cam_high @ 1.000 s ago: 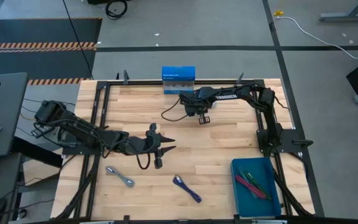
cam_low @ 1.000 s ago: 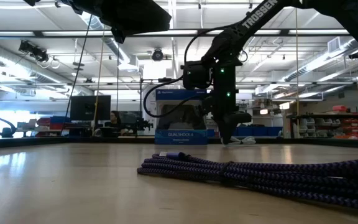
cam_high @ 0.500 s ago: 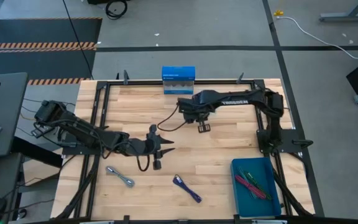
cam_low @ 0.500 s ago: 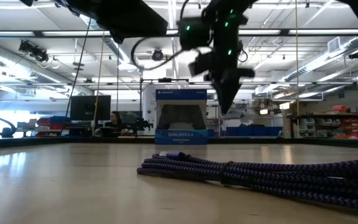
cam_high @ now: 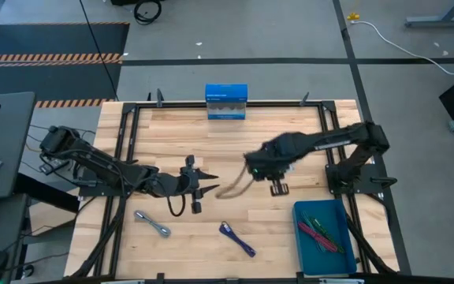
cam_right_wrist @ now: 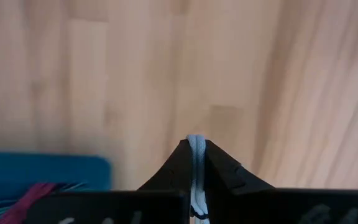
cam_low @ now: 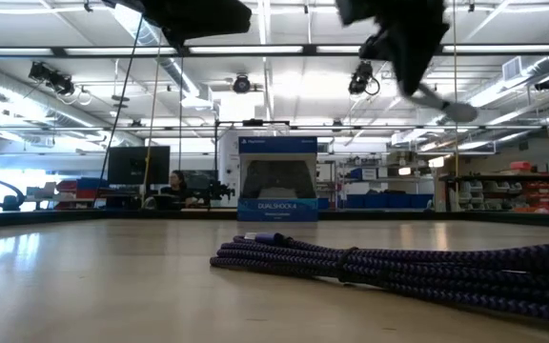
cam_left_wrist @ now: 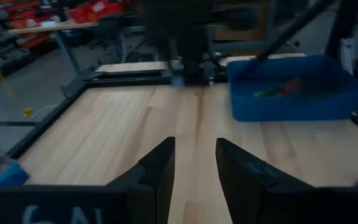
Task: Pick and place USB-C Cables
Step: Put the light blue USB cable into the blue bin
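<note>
My right gripper (cam_high: 279, 188) is above the table's middle right, left of the blue bin (cam_high: 299, 237), shut on a pale silver-blue cable (cam_right_wrist: 196, 154). In the low view it (cam_low: 410, 43) is high up and blurred. My left gripper (cam_high: 199, 188) waits open over the table's middle, touching nothing. A grey cable (cam_high: 153, 224) and a navy cable (cam_high: 236, 238) lie flat on the near part of the table; the navy one (cam_low: 398, 267) fills the low view's foreground. Pink, green and teal cables (cam_high: 318, 233) lie in the bin. My right gripper pinches the pale silver-blue cable between its two fingers; a short stretch of it (cam_right_wrist: 196, 142) shows at the fingertips, running along the gap. The cable is lifted clear of the table. Which part of the bundle is held, I cannot tell.
An upright blue-and-white box (cam_high: 226, 102) stands at the far edge, also in the low view (cam_low: 276, 191). A black frame (cam_high: 124, 142) runs round the table. Bare wood lies between the two grippers and the bin (cam_left_wrist: 297, 87).
My right gripper has swung from near the box at the far edge toward the near edge and the right, toward the blue bin, rising in the low view and staying shut. My left gripper has hardly moved.
</note>
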### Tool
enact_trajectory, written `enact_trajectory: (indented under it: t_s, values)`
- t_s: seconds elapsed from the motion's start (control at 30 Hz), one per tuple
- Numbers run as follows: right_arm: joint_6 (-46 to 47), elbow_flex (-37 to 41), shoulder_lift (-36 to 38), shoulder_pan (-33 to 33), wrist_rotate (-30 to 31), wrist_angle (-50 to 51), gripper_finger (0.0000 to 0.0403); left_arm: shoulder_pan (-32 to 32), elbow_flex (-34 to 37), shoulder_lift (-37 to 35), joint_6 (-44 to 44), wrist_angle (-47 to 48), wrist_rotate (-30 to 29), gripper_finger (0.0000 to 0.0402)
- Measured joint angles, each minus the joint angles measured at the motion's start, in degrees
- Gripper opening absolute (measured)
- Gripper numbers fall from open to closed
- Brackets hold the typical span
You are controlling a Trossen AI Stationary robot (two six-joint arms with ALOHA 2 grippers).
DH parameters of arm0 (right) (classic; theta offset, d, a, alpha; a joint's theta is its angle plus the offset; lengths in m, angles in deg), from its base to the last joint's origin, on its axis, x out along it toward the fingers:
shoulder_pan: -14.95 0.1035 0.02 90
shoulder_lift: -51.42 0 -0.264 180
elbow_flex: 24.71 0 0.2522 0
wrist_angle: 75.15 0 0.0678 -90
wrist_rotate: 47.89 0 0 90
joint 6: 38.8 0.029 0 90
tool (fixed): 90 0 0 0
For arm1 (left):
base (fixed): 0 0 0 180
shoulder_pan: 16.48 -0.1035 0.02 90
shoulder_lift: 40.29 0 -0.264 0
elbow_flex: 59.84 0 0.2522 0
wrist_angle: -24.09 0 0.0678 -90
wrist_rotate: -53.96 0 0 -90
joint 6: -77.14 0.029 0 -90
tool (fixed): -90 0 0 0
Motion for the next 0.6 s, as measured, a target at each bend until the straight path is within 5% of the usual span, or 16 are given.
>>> enact_trajectory:
  t_s: [0.23,0.6]
  values:
    - [11.9,0.5,3.5,10.7,-0.8,4.7,0.0019,0.3,0.0,0.0,-1.5,1.5,-0.9,0.0125]
    - [35.8,7.6,9.9,27.2,-9.3,-1.4,0.0019,0.3,0.0,0.0,-9.1,1.7,1.7,0.0125]
